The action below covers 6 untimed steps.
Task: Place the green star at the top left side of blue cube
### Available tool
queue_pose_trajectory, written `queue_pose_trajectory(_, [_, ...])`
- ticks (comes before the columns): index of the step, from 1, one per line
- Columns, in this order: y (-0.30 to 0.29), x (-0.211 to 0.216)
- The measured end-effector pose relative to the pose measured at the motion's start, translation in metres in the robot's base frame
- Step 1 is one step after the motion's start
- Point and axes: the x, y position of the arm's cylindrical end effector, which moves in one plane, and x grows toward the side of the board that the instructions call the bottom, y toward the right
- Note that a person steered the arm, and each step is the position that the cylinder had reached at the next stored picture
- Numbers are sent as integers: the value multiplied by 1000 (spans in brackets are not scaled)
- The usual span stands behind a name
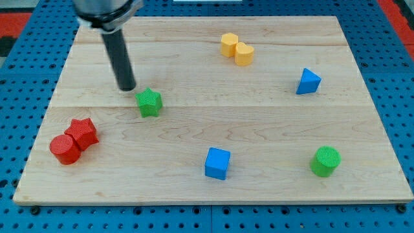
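Observation:
The green star (149,102) lies on the wooden board at the view's left of centre. The blue cube (217,163) sits lower, to the view's right of the star, near the board's bottom edge. My tip (127,87) is the lower end of the dark rod; it stands just up and to the view's left of the green star, very close to it, perhaps touching. The star lies up and to the left of the cube, well apart from it.
A red star (83,133) and a red cylinder (65,149) sit together at the view's left. A yellow double-lobed block (237,49) lies at the top centre. A blue triangular block (308,82) is at the right, a green cylinder (325,161) at the bottom right.

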Motion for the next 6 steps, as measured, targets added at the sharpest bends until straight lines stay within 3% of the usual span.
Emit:
queue_pose_trajectory(1, [92,18])
queue_pose_trajectory(2, [90,41])
queue_pose_trajectory(3, [47,19])
queue_pose_trajectory(4, [53,62])
queue_pose_trajectory(6, [94,105])
